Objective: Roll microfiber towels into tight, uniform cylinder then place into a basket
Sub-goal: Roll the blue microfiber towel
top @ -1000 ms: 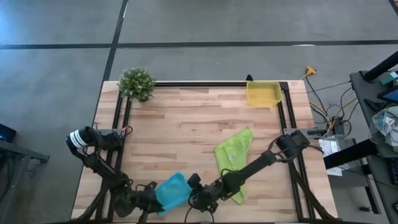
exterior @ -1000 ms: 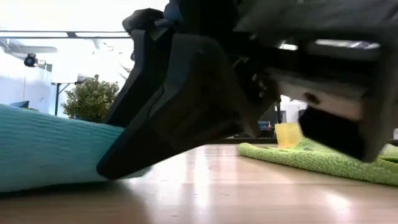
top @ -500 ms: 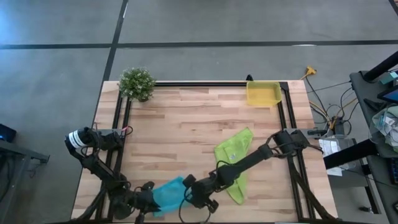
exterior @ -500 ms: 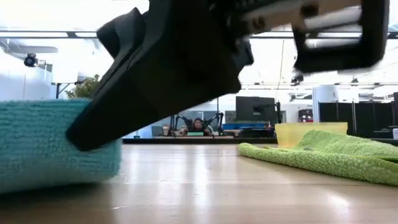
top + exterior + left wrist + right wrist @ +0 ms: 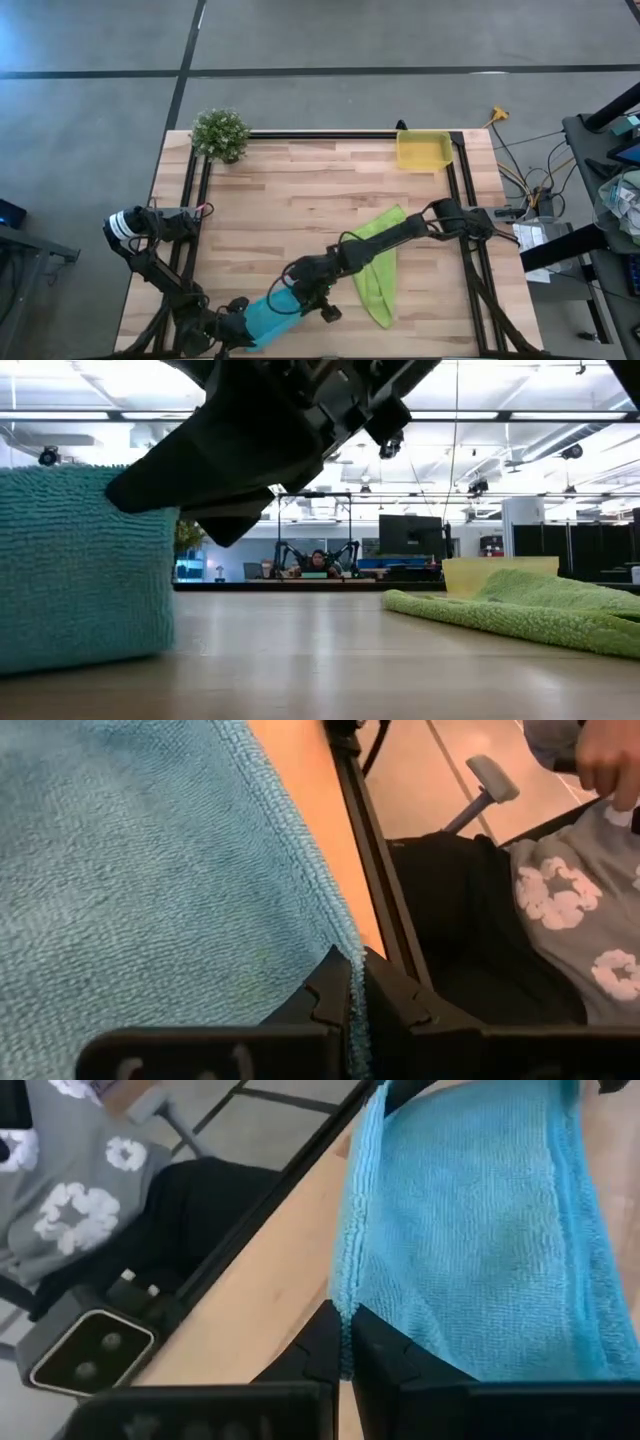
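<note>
Where lettering might be looked for, none legible on any towel, basket or arm. Seen from above: turquoise microfiber towel bunched at the near edge of the wooden worktop, pinched at both ends. Left gripper low at the near left corner, arm folded back along the worktop's left side, fingers closed almost fully on the towel's hemmed edge. Right gripper reached far across toward the near left, arm stretched diagonally from the right side and passing over the lime-green towel, fingers likewise nearly closed, nipping the turquoise towel's stitched edge. In the level view, turquoise towel standing as a tall block at the left with a dark gripper above it; green towel lying flat and spread at the right. Yellow basket at the far right corner, well apart from both towels. Small potted plant at the far left corner. Beyond the near edge, in the wrist views, a person in grey cloth printed with white flowers.
</note>
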Available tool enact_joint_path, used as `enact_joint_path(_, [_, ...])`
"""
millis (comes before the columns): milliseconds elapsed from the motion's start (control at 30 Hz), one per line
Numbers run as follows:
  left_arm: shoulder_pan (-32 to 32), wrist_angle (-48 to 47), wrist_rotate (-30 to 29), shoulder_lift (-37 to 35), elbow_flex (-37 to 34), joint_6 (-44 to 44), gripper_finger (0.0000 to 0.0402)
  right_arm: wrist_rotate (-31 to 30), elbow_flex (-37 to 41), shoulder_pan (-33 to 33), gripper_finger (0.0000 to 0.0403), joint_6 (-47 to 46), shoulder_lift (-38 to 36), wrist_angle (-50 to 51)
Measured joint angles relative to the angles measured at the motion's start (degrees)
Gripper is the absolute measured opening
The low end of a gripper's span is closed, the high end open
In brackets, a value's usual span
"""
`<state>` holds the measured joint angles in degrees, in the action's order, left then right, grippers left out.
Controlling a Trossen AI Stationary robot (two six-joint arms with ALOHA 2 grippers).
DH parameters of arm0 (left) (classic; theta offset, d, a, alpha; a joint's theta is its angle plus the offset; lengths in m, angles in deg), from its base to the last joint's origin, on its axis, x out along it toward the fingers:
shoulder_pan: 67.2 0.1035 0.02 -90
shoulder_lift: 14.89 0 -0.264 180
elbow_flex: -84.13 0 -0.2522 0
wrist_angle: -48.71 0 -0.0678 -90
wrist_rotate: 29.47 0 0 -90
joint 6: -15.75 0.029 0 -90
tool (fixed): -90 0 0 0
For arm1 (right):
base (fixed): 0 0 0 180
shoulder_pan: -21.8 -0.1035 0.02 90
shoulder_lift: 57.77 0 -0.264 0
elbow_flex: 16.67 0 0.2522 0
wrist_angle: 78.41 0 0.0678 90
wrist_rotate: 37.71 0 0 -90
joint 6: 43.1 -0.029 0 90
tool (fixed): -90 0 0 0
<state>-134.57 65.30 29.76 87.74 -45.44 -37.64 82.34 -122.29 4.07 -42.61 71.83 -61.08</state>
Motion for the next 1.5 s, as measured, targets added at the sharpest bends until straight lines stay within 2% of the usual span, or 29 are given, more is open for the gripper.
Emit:
enact_joint_path(167, [-0.24, -0.18, 1.04, 0.02, 0.39, 1.33, 0.0000, -1.20, 0.07, -1.63, 0.0009, -1.88, 0.00, -0.45])
enact_joint_path(333, [-0.38, -2.94, 2.78, 0.04, 0.25, 0.16, 0.0000, -8.07, 0.16, -2.80, 0.0009, -3.29, 1.09, -1.34])
enact_joint_path(600, [-0.48, -3.44, 4.36, 0.04, 0.08, -1.81, 0.0000, -6.88, 0.01, -1.32, 0.0009, -11.07, 6.91, -4.95])
enact_joint_path(800, [-0.52, -4.06, 5.26, -0.02, -0.27, -1.91, 0.0000, -6.93, -0.06, -0.85, 0.0009, -14.44, 8.24, -6.63])
enact_joint_path(1133, [-0.63, -14.21, 6.94, 0.06, 1.22, 4.53, 0.0001, -9.97, -0.06, -1.69, 0.0009, -20.10, 8.35, -7.71])
enact_joint_path(1267, [-0.73, -14.09, 7.06, 0.15, 1.20, 4.85, 0.0026, -11.05, -0.06, -2.12, 0.0009, -20.76, 8.35, -7.71])
enact_joint_path(1500, [-0.83, -14.42, 7.94, 0.20, 1.81, 11.12, 0.0106, -12.77, -0.06, -2.14, 0.0009, -25.99, 8.33, -7.82])
